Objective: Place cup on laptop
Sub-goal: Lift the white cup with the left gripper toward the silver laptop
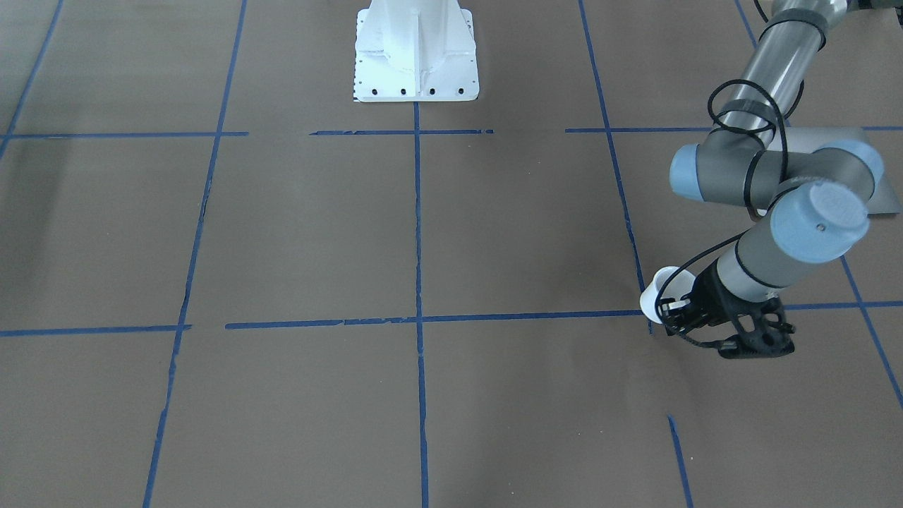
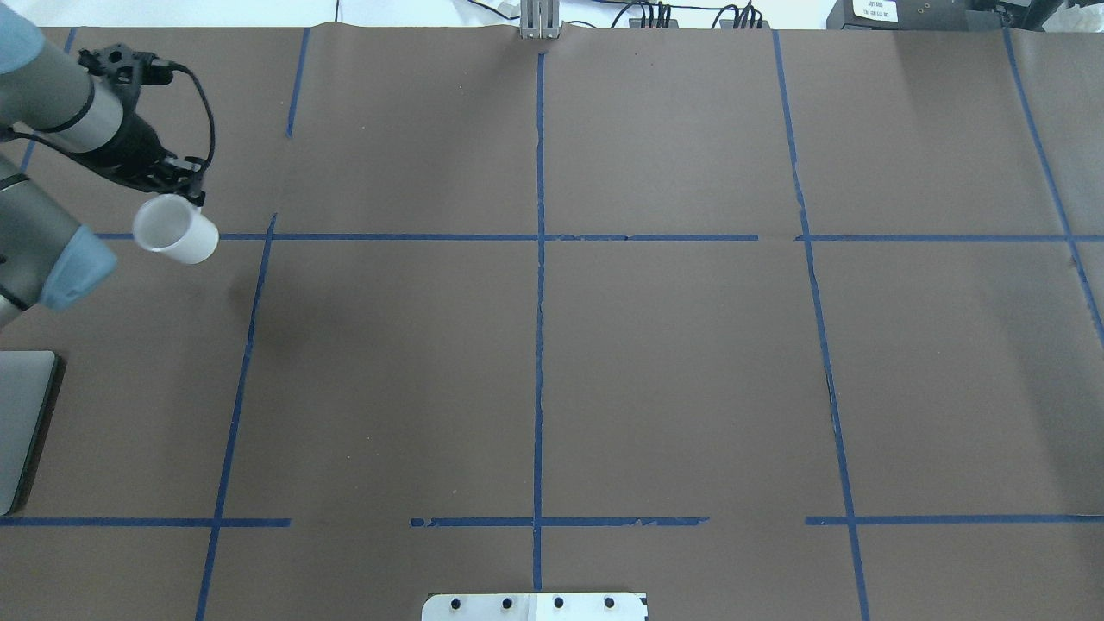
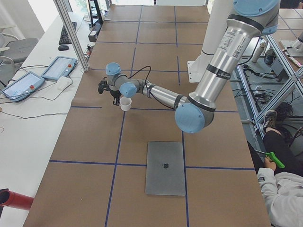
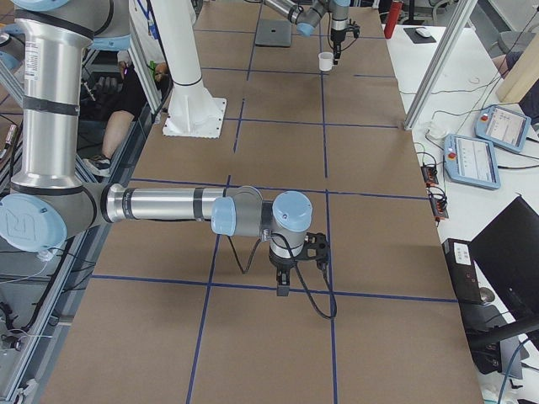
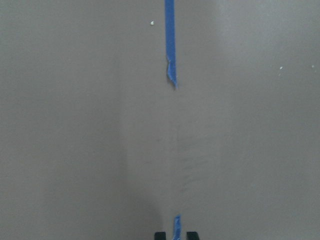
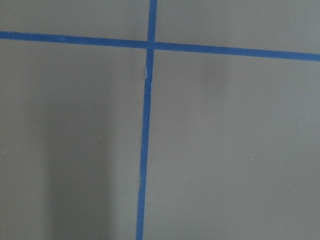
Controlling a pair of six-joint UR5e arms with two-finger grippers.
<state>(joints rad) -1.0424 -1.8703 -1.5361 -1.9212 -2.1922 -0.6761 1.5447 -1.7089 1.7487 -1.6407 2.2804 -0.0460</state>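
The small white cup (image 2: 175, 228) hangs tilted above the brown table at its far left, its rim pinched by my left gripper (image 2: 185, 185), which is shut on it. The cup also shows in the front-facing view (image 1: 662, 286), the left view (image 3: 125, 103) and the right view (image 4: 325, 61). The silver-grey laptop (image 3: 165, 168) lies closed and flat nearer the robot, at the table's left edge (image 2: 21, 423), partly behind my left arm (image 1: 885, 201). My right gripper (image 4: 282, 282) points down over the table's right part; I cannot tell whether it is open.
The white robot base plate (image 1: 416, 63) stands at the middle of the near edge. Blue tape lines (image 2: 539, 259) grid the table. Teach pendants (image 3: 59, 67) and an aluminium post (image 3: 71, 33) stand beyond the far edge. A seated person (image 3: 279, 184) is beside the robot.
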